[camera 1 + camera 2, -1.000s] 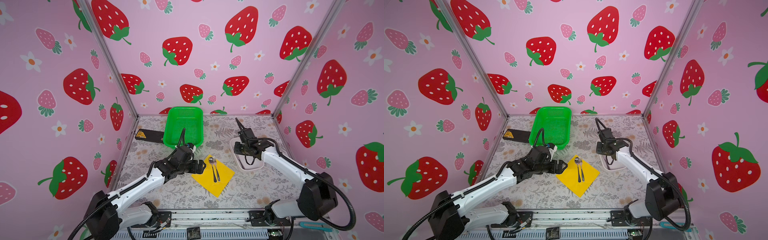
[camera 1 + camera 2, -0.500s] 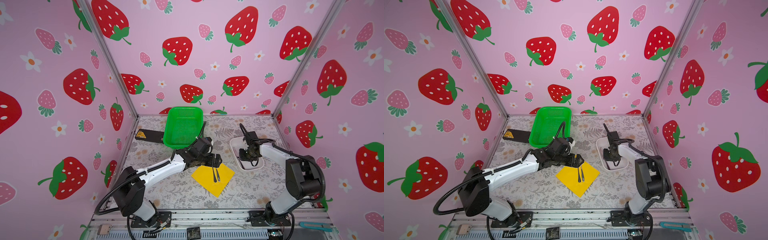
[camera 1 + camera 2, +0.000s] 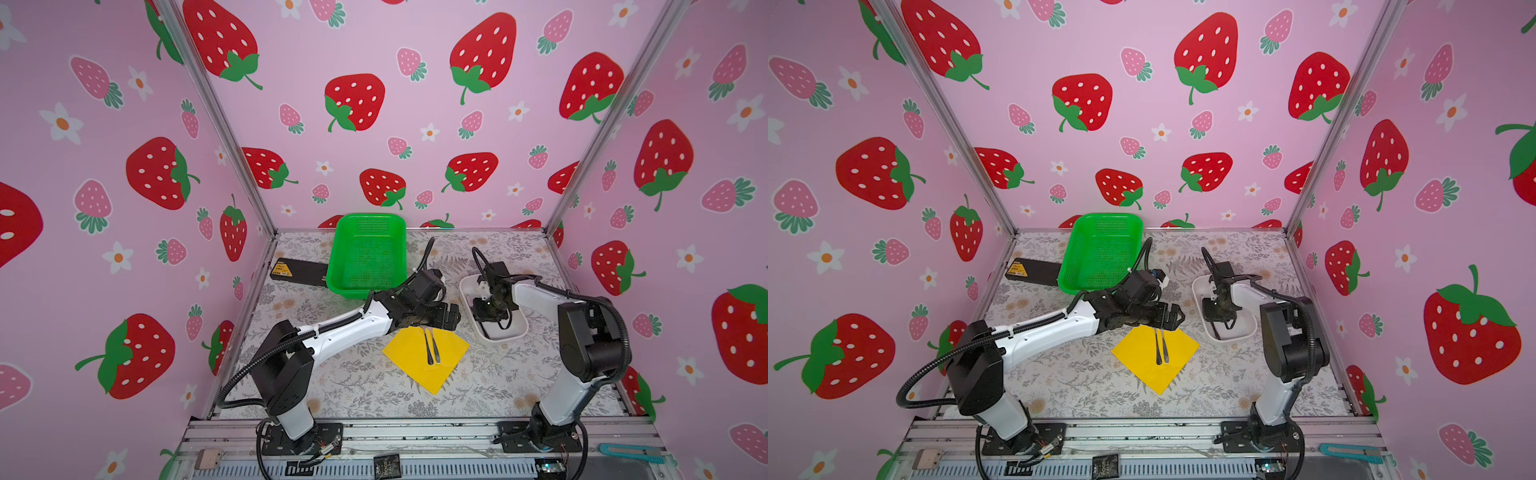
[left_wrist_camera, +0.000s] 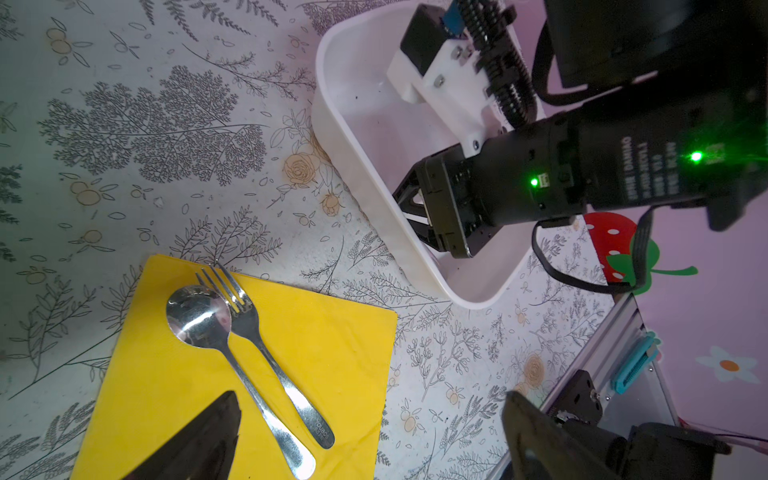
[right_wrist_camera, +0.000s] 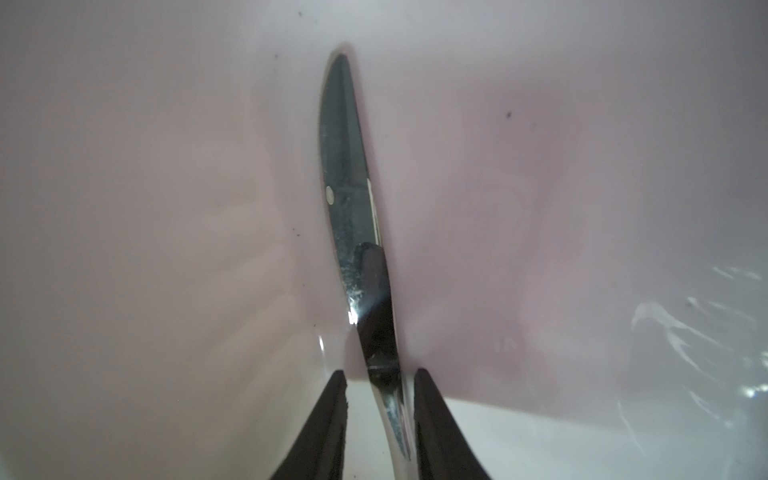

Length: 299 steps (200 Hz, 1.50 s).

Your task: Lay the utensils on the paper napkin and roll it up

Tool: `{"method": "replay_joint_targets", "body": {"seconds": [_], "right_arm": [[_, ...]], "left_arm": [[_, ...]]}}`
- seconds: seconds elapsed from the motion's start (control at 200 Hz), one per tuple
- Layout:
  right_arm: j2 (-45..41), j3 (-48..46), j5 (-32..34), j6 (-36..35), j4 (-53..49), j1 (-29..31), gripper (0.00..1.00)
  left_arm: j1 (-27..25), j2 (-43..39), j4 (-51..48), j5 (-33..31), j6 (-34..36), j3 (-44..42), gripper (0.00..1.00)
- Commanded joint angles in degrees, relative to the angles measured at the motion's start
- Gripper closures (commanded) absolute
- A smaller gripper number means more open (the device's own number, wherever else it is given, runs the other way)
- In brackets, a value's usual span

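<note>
The yellow paper napkin [image 3: 405,353] [image 3: 1140,363] [image 4: 324,340] lies flat on the floral table. Two utensils rest side by side on it, a spoon [image 4: 199,316] and a fork [image 4: 249,328], seen as a silver pair [image 3: 432,349] in both top views. My left gripper [image 3: 453,318] [image 3: 1177,316] [image 4: 370,399] hovers wide open over the napkin's far corner, holding nothing. A knife [image 5: 349,199] lies in the white dish [image 3: 515,330] [image 4: 365,166]. My right gripper [image 3: 484,318] [image 5: 380,374] is down inside the dish, its fingers either side of the knife handle with a gap on one side.
A green basket [image 3: 368,257] stands at the back, with a black box [image 3: 297,272] to its left. The pink strawberry walls close in three sides. A teal tool [image 3: 627,451] lies on the front rail at the right.
My left gripper has swung right from beside the napkin to over its far corner, open throughout. The right arm's elbow has moved away from the front; its gripper has lowered into the dish.
</note>
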Motion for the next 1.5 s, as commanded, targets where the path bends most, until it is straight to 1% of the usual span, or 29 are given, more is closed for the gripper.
{"method": "replay_joint_targets", "body": {"seconds": [0.0, 0.055, 0.135, 0.285, 0.53, 0.585, 0.68, 0.795, 0.935, 1.09, 1.24, 1.37, 1.49], "right_arm": [[0.6, -0.8, 2.5, -2.0, -2.8, 0.6, 0.7], [1.2, -1.0, 3.7, -2.4, -2.9, 1.0, 0.7], [1.9, -1.1, 7.9, -1.8, -3.1, 1.4, 0.72], [1.9, -1.3, 11.7, -0.2, -1.6, 1.3, 0.76], [2.7, 1.2, 13.4, 2.8, 1.1, -0.1, 0.82], [2.7, 1.8, 13.5, 2.7, 1.3, -0.4, 0.84], [2.6, 2.9, 12.6, 1.9, 0.4, -0.6, 0.85], [1.4, 3.5, 9.7, 1.5, -2.2, -0.5, 0.82], [-0.6, 2.6, 7.0, 1.5, -5.8, -0.5, 0.71], [-1.0, 2.9, 8.8, 1.5, -9.9, -0.5, 0.69], [-2.6, 3.2, 7.7, 1.3, -9.9, -0.5, 0.64], [-2.5, 1.2, 9.0, 2.1, -9.7, -0.5, 0.64], [-2.0, 0.1, 9.1, 2.0, -9.3, -0.5, 0.64]], "left_arm": [[0.0, 0.3, -1.5, -1.6, 0.4, 2.8, 0.01], [0.0, 0.7, -1.8, -1.3, 0.6, 3.4, 0.01], [0.0, 1.1, -2.3, -0.9, 1.1, 4.1, 0.01], [0.0, 0.9, -2.6, -1.4, 1.4, 4.1, 0.01], [0.0, -0.9, -2.7, -2.8, 1.3, 2.5, 0.01], [0.1, -1.4, -2.7, -3.3, 1.3, 1.9, 0.01], [0.1, -2.3, -2.6, -4.1, 1.3, 1.1, 0.01], [0.2, -2.9, -2.3, -4.2, 1.4, 0.5, 0.01], [0.3, -3.5, -1.6, -4.0, 1.5, -0.4, 0.01], [0.3, -4.9, -1.0, -3.5, 2.0, -1.9, 0.01], [0.4, -6.1, -2.2, -3.5, 2.8, -1.8, 0.01], [0.4, -6.8, -5.4, -3.9, 3.9, -0.1, 0.01], [0.4, -8.5, -5.2, -4.2, 3.2, -1.8, 0.01]]}}
